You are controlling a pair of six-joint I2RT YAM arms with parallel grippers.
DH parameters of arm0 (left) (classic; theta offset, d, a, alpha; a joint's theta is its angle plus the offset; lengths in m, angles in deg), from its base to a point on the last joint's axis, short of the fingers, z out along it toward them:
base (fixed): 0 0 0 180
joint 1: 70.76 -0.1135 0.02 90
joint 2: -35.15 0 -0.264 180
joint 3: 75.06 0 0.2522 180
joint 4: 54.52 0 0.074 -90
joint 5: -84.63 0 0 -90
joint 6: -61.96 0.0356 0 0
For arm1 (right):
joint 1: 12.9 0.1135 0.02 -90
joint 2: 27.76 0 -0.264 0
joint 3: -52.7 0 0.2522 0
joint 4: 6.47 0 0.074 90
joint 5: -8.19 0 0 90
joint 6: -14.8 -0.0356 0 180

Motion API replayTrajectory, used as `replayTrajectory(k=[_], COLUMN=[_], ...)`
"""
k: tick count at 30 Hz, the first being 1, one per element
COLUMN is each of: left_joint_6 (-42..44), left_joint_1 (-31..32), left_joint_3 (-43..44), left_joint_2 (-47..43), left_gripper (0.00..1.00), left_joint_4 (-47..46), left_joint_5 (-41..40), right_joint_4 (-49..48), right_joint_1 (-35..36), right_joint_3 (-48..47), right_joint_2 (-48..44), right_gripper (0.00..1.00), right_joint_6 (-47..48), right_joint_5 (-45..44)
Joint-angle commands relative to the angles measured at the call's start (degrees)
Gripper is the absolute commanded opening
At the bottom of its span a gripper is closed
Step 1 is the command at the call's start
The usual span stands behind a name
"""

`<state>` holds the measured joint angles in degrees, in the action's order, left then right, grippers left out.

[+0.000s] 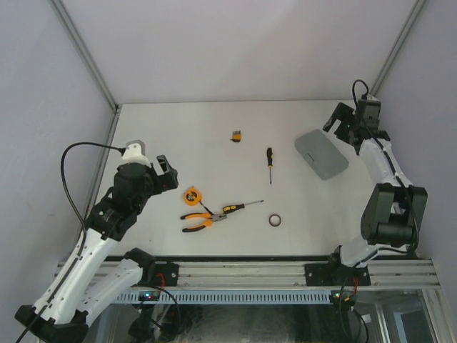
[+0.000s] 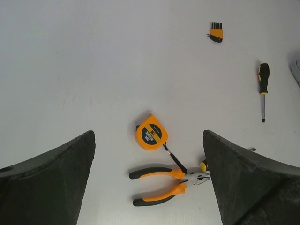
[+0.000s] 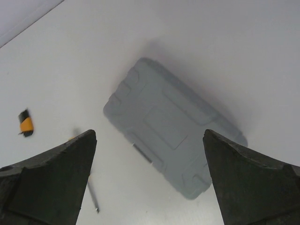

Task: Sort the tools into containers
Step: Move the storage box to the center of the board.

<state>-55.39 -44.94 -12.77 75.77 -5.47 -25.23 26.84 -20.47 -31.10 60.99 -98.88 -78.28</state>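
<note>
The grey case (image 1: 321,153) lies shut at the right of the table, and it fills the middle of the right wrist view (image 3: 171,126). My right gripper (image 1: 341,120) (image 3: 150,133) hovers open above it, holding nothing. Near the front lie the orange tape measure (image 1: 191,196) (image 2: 151,133), the pliers (image 1: 202,220) (image 2: 164,185), one screwdriver (image 1: 239,207) and the black ring (image 1: 275,220). A second screwdriver (image 1: 269,163) (image 2: 263,84) and the small orange-black block (image 1: 236,135) (image 2: 216,33) lie farther back. My left gripper (image 1: 166,174) (image 2: 149,136) hangs open above the tape measure and pliers.
White table (image 1: 214,121) with grey walls at the back and both sides. A black strip and metal rail (image 1: 243,275) run along the near edge. A black cable (image 1: 68,179) loops off the left arm.
</note>
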Motion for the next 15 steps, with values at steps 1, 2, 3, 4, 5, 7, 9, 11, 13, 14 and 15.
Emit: replayTrajectory(k=[1,2,3,4,5,7,9,11,13,14,15], left_joint_6=[0.5,0.5,0.5,0.4,0.2,0.0,-0.3,-0.6,-0.5,-0.3,-0.1], left_joint_1=[-1.4,-1.7,-2.1,-2.6,-3.1,-4.2,-4.9,-5.1,-5.1,-5.1,-5.1], left_joint_3=[-0.6,-0.6,-0.6,-0.8,-0.9,-1.5,-2.1,-2.6,-2.6,-2.5,-2.2], left_joint_2=[-0.9,-0.9,-1.1,-1.3,-1.5,-1.8,-1.9,-1.9,-1.7,-1.7,-1.6], left_gripper=[1.00,1.00,1.00,1.00,1.00,1.00,1.00,1.00,1.00,1.00,1.00], left_joint_4=[-1.3,-1.3,-1.4,-1.5,-1.8,-2.4,-3.2,-3.5,-3.4,-3.2,-3.0], left_joint_5=[2.0,2.1,2.3,2.6,3.2,4.7,6.4,7.4,7.6,7.3,7.0], right_joint_4=[-1.0,-0.3,0.6,1.2,2.1,3.6,4.3,5.1,5.4,5.7,5.9], right_joint_1=[-2.9,-3.4,-4.0,-4.5,-5.2,-5.8,-6.3,-6.7,-6.9,-7.1,-7.2], right_joint_3=[-6.9,-8.3,-10.2,-11.4,-12.8,-15.4,-17.1,-18.5,-19.1,-19.3,-19.3], right_joint_2=[6.3,7.8,9.4,11.1,12.7,15.9,18.5,20.7,22.5,23.2,23.7], right_gripper=[0.95,0.95,0.95,0.95,0.95,0.94,0.94,0.94,0.94,0.93,0.93], right_joint_6=[4.0,4.7,5.3,5.8,6.2,7.0,7.4,7.6,7.8,7.9,7.9], right_joint_5=[1.9,2.4,2.8,3.7,5.4,8.7,12.1,14.3,15.5,15.7,15.9])
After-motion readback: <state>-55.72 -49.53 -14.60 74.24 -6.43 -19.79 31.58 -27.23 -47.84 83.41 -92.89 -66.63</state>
